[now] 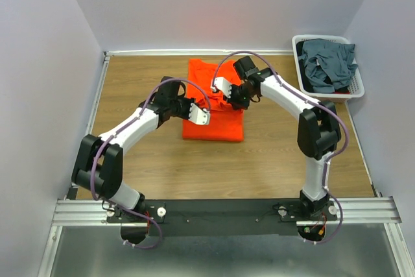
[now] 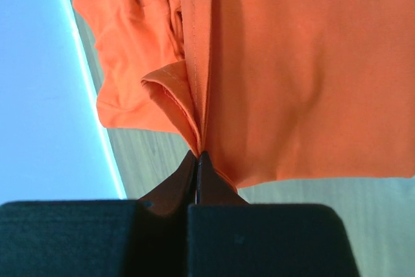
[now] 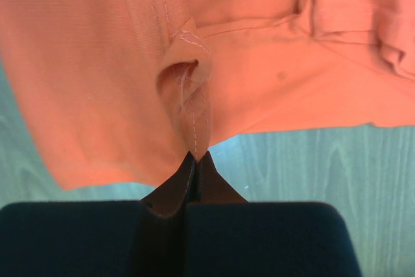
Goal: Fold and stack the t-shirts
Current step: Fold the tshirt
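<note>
In the left wrist view, your left gripper [image 2: 200,155] is pinching shut on the orange shirt [image 2: 305,69]: the two fingers are pressing together with a folded hem of the cloth caught right at their tips. Ahead of the fingers the cloth is spreading wide to the right, and a bunched sleeve is lying ahead and to the left. The wooden table [image 2: 363,192] is showing just beside the tips on either side. In the right wrist view, your right gripper [image 3: 194,155] is clamping tight on that same shirt, its tips gripping a stitched hem that is curling into a small loop just ahead of them. More orange cloth is stretching out ahead on both sides, with bare table beside the fingers. From the top camera, the shirt is lying in the middle of the table. Both grippers are sitting over it, the left at its left edge and the right about level with it near the shirt's right edge. Well off to the right of the right fingers, a white basket [image 1: 324,95] is holding the grey shirts [image 1: 327,63] in a crumpled heap.
</note>
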{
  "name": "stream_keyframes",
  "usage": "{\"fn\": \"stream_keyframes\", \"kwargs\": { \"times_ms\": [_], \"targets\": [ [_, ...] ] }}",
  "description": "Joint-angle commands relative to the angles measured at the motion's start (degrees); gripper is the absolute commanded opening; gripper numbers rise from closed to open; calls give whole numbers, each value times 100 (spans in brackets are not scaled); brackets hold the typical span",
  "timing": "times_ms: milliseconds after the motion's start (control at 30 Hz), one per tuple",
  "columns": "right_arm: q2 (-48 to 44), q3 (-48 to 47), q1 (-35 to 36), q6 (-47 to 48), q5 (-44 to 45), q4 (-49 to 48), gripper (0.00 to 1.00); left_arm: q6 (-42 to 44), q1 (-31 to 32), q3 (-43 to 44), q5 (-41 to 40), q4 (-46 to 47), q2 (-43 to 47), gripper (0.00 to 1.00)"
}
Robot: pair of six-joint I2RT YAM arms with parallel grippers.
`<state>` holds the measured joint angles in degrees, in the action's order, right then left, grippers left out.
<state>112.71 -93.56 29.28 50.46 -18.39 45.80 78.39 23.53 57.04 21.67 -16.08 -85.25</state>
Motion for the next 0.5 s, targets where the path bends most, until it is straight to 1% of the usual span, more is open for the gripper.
{"fn": "stream_keyframes", "kwargs": {
  "times_ms": [0, 300, 333, 367, 400, 433, 467],
  "targets": [
    [409, -434, -168, 245, -33, 210, 1, 238, -191, 325, 179, 228, -368, 0],
    [1016, -980, -256, 342, 37, 210, 1, 221, -323, 581, 206, 561, -1072, 0],
    [1060, -1032, -256, 307, 46, 210, 5, 186, -349, 581, 180, 675, -1159, 1],
    [1148, -1129, -247, 281, 98, 210, 10, 116, -340, 624, 162, 711, -1212, 4],
    [1192, -1208, -256, 246, 134, 210, 25, 63, -349, 651, 127, 807, -1283, 13],
    [1218, -1269, -265, 167, 169, 210, 32, 1, -358, 729, 66, 843, -1318, 19],
    [1227, -1401, -282, 140, 230, 219, 40, -191, -366, 782, 31, 895, -1336, 30]
  ]
}}
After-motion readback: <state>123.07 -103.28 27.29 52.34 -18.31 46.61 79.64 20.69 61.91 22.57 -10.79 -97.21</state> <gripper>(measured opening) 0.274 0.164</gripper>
